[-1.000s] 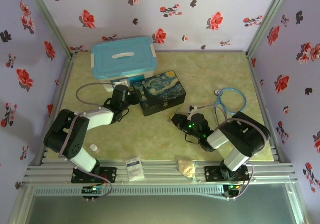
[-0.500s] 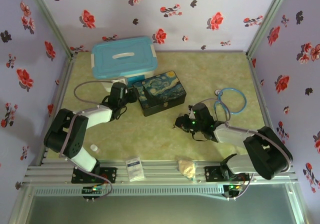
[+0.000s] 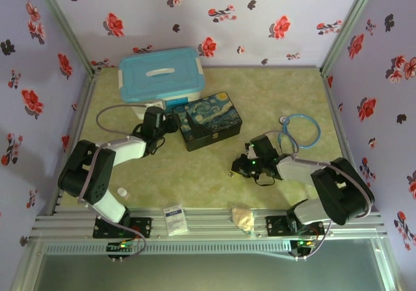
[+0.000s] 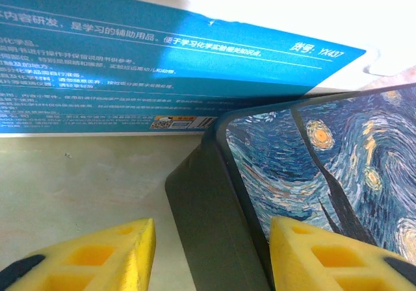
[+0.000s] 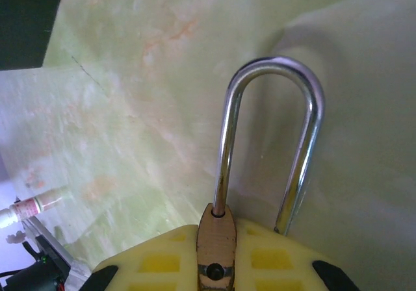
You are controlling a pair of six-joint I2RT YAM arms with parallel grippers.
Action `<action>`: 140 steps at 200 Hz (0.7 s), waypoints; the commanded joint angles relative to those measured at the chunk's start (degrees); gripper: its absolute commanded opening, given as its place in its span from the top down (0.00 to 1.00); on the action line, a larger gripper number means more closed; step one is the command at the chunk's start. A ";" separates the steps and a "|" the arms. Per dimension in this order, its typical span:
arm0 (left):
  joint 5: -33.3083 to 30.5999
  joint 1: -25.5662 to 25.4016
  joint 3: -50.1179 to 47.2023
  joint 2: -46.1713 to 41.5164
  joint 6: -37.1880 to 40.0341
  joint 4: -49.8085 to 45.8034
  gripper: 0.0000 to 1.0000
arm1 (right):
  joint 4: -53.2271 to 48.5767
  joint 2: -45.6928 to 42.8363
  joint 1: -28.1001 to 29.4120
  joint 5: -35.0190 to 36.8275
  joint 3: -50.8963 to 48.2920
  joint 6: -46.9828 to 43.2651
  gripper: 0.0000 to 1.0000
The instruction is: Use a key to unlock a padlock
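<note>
In the right wrist view the padlock's brass body (image 5: 216, 247) stands edge-on, pinched between my yellow fingers (image 5: 156, 258). Its silvery shackle (image 5: 272, 65) arches up over the table; one leg enters the body, and the other ends off to the side by the right finger. My right gripper (image 3: 242, 167) is shut on it, low over the table's middle right. My left gripper (image 4: 211, 258) is open at the left end of the starry painted tin box (image 4: 312, 167), one finger on each side of its corner and not touching it. In the top view the left gripper (image 3: 168, 123) is there too. The key is out of view.
A blue-lidded plastic container (image 3: 161, 76) stands just behind the tin box (image 3: 208, 121). A blue tube loop (image 3: 301, 130) lies at the right. A small white cylinder (image 3: 121, 192), a packet (image 3: 174, 218) and a beige lump (image 3: 243, 218) lie near the front rail.
My right arm has stretched out and its elbow has swung right, carrying the gripper with the padlock a little right and nearer. The left gripper has barely moved at the tin box.
</note>
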 commanded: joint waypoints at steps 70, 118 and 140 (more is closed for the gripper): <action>-1.82 1.38 1.78 2.27 4.03 -17.43 0.48 | -23.96 0.87 -1.52 9.74 8.63 -11.89 0.63; -1.81 1.38 3.78 1.66 5.11 -19.54 0.48 | -30.63 1.36 -1.92 14.18 13.34 -17.08 0.59; -1.83 1.40 4.70 1.27 5.57 -20.75 0.47 | -27.45 2.85 -2.52 7.65 13.90 -16.11 0.71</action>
